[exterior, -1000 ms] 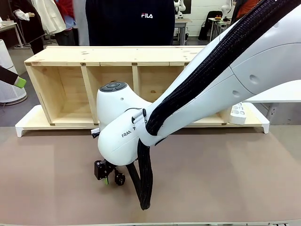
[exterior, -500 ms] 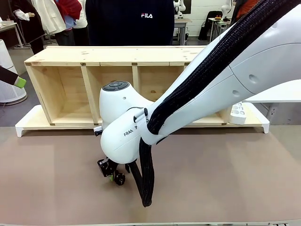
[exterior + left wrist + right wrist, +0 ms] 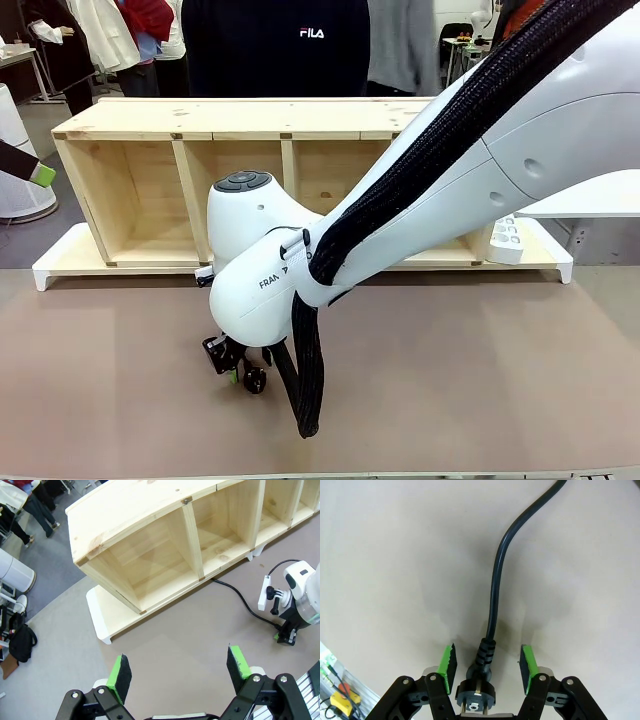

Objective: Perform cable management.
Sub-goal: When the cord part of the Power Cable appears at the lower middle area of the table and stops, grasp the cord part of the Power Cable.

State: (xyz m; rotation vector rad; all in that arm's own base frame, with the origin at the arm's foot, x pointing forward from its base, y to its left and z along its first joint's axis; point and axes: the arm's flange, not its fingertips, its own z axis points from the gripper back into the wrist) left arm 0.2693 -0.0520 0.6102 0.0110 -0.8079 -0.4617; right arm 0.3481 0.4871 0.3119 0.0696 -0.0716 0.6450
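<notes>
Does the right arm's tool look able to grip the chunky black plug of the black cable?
Probably yes: the open right tool has the chunky black plug between its green pads; nothing blocks it.

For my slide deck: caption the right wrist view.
Open right gripper straddles the cable at its plug, lying on the table.

A robotics lab — a white arm (image 3: 480,170) over a brown table (image 3: 500,390), a bare wooden shelf (image 3: 250,118), people (image 3: 275,60) standing behind.
</notes>
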